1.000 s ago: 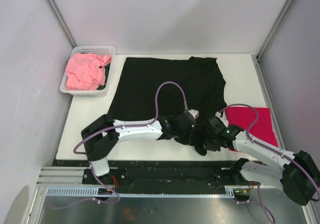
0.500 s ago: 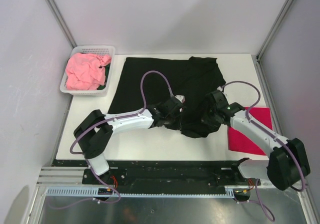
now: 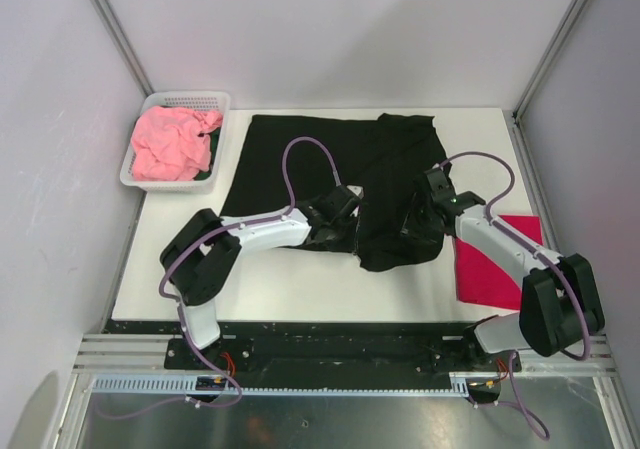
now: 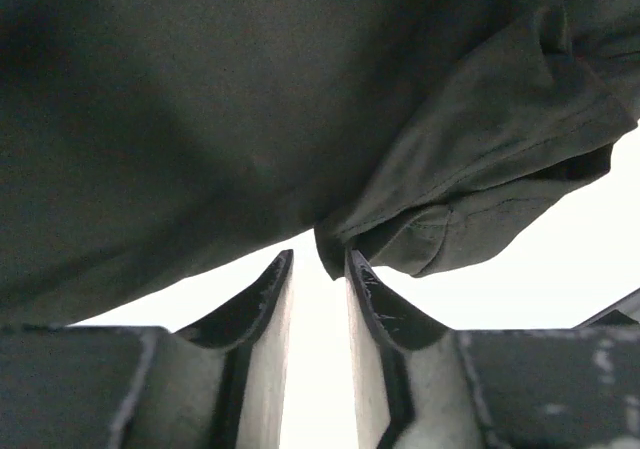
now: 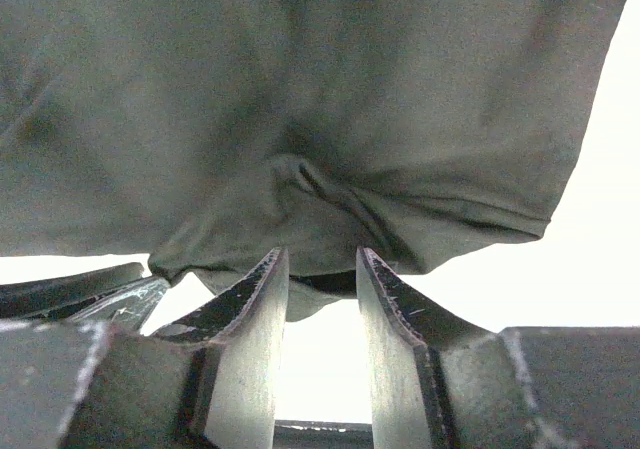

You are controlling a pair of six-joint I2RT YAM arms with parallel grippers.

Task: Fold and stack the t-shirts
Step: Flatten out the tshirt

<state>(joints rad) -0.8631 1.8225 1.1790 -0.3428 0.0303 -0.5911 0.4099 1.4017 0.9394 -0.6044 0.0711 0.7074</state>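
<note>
A white plastic mesh basket (image 3: 186, 98) is sitting at the far left corner of a white table (image 3: 300, 287), which is lying between pale grey walls (image 3: 330, 29), while a black rail (image 3: 330, 339) is running along its near edge.

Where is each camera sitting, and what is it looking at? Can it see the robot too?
Top camera: high behind the arms, looking down on the table, black shirt, left arm and right arm.
Left wrist camera: on the left arm, looking past its own jaws, slightly apart, at the shirt's hem.
Right wrist camera: on the right arm, looking past its parted jaws at bunched shirt.
Shared: all three see the black shirt.
</note>
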